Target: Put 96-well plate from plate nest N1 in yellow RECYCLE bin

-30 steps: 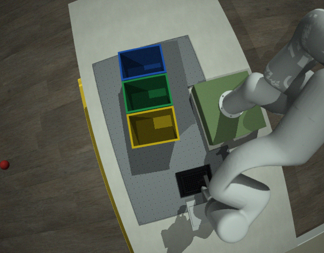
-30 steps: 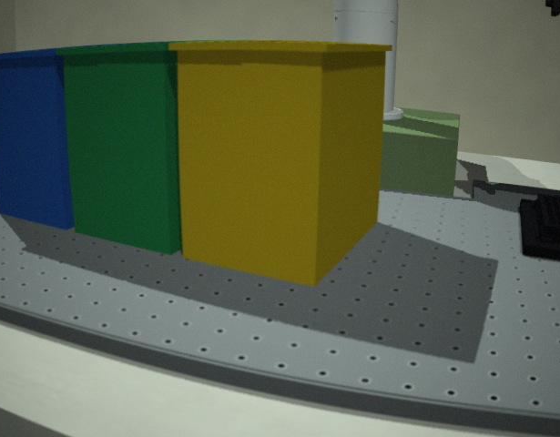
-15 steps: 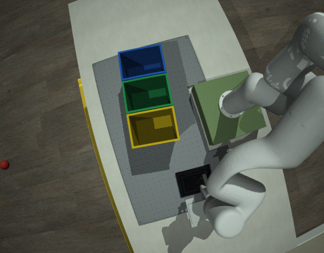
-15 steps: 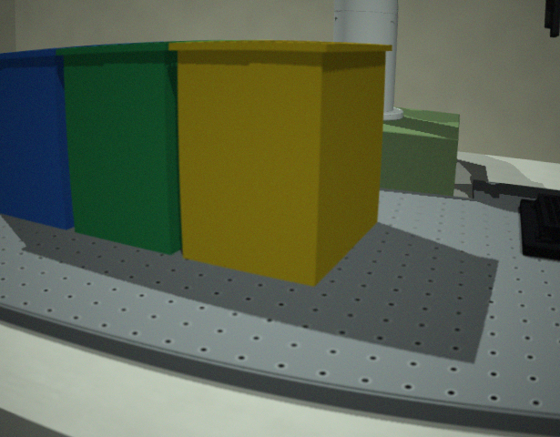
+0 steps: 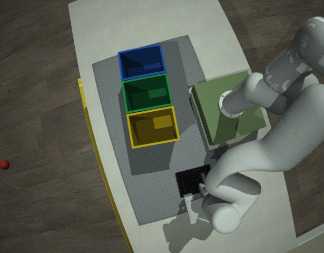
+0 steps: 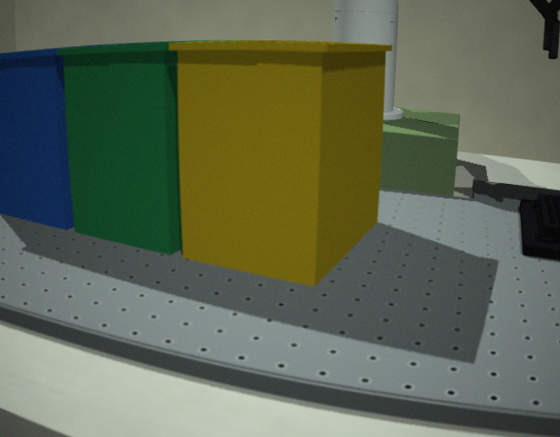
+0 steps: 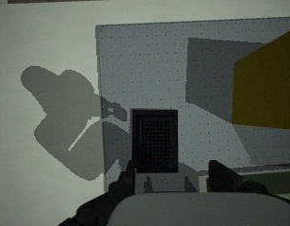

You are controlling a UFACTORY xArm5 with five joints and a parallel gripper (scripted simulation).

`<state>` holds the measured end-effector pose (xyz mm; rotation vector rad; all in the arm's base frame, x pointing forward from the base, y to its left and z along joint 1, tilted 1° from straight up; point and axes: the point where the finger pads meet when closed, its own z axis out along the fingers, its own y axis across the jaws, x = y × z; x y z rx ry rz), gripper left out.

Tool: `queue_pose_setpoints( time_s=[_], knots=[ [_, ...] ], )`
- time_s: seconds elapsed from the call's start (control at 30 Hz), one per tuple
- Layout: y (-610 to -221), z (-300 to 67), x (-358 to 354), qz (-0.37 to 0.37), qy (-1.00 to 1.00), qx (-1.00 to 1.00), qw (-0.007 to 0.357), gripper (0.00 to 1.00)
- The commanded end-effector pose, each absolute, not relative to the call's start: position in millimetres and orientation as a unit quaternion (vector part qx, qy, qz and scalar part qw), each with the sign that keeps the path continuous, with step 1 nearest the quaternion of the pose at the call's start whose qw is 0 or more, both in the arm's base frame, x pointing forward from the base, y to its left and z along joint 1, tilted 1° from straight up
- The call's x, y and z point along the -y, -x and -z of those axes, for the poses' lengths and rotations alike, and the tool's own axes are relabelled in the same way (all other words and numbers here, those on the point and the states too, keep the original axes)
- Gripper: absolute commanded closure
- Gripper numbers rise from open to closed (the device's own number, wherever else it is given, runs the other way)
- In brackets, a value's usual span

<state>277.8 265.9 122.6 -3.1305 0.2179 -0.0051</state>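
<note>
The black 96-well plate (image 5: 190,180) lies flat in its nest on the grey perforated baseplate, near the front right. It also shows in the wrist view (image 7: 154,140) and at the right edge of the exterior view (image 6: 548,226). My gripper (image 7: 171,172) (image 5: 203,179) is open and empty, hovering above the plate's near end; one finger shows over the plate, and its tips hang high in the exterior view (image 6: 550,28). The yellow bin (image 5: 153,126) stands upright, open-topped, nearest the plate; it also shows in the exterior view (image 6: 280,155) and the wrist view (image 7: 265,89).
A green bin (image 5: 147,92) and a blue bin (image 5: 141,61) stand upright in a row behind the yellow one. The arm's green base block (image 5: 227,108) sits to the right of the bins. A red ball (image 5: 4,164) lies on the floor.
</note>
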Motion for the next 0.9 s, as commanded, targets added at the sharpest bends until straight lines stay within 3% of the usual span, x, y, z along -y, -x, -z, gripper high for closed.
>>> queue_pose_setpoints(
  time_s=[0.0,0.87],
  knots=[
    [-278.8,-115.5,-267.1,0.003,0.998,-0.069,0.003,0.0],
    [-278.5,-75.5,-267.7,0.003,0.998,-0.069,0.003,0.0]
  ],
)
